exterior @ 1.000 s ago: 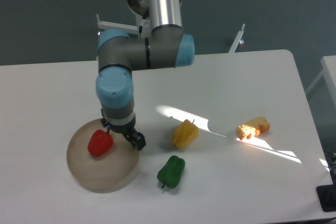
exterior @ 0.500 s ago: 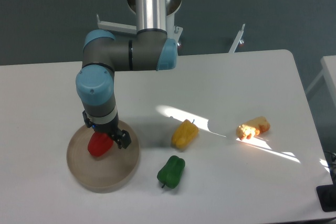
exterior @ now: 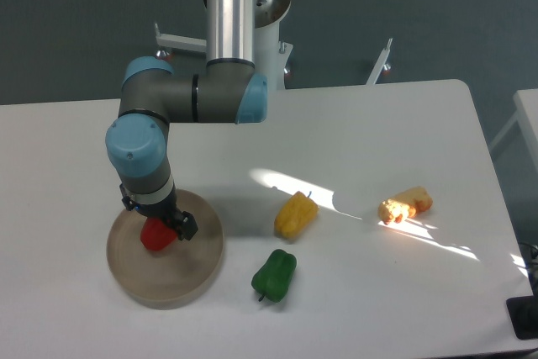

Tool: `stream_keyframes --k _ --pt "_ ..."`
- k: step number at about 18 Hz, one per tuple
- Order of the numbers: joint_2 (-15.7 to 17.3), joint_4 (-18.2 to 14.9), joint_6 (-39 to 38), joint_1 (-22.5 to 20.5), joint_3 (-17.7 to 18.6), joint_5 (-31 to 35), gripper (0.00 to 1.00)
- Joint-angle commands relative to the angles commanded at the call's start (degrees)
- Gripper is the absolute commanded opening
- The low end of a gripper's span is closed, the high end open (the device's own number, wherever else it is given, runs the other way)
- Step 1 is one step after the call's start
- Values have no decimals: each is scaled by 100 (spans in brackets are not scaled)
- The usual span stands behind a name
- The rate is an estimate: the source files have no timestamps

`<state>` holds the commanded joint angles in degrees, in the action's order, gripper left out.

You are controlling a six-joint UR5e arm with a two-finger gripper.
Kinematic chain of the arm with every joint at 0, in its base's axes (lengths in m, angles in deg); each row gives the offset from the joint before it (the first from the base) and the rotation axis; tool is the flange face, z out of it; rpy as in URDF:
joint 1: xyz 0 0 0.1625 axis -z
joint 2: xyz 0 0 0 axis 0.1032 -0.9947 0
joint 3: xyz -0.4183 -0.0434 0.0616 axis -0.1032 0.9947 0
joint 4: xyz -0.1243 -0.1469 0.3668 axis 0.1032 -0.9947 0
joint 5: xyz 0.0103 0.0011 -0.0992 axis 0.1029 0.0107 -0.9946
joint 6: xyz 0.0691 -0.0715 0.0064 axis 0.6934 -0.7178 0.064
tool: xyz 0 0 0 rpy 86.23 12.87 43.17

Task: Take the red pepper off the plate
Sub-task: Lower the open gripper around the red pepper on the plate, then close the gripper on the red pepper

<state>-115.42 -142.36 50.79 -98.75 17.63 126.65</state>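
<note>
The fixed camera looks down on a white tabletop (exterior: 403, 124) in front of a dark grey wall, with a patch of sunlight falling across the right half of the surface. A silver and grey robot arm with light blue joint caps (exterior: 139, 145) reaches down from the upper middle of the view toward the left side of the table. Its black two-finger gripper (exterior: 160, 226) sits low over a round, flat beige-tan plate with a low rim (exterior: 168, 279), which lies near the front left of the table. On the upper left part of that plate rests the small glossy red bell pepper (exterior: 155, 237), directly beneath the wrist, so that its top is hidden by the gripper. One dark finger (exterior: 187, 226) shows just to the right of the pepper, close against its side; I cannot tell whether the other finger shows at the left of the wrist, but the jaws are open, not pressed onto the pepper. The pepper appears to lie on the plate surface. To the right of the plate, apart from it, a yellow bell pepper (exterior: 296, 214) lies on the table at the edge of the sunlit patch, and a green bell pepper (exterior: 274, 274) lies just in front of it. Farther right, in the sunlight, is a small lumpy yellow-orange object (exterior: 405, 204)
</note>
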Motion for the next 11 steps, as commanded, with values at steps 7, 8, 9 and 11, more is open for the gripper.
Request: stream_keyframes --k 7,8,9,11 --pt "-44 0 -105 26 44 18 100" --pt "-53 0 -132 26 44 9 100" --pt "-62 0 -158 35 44 17 100" --pt "-71 9 -167 35 44 9 100"
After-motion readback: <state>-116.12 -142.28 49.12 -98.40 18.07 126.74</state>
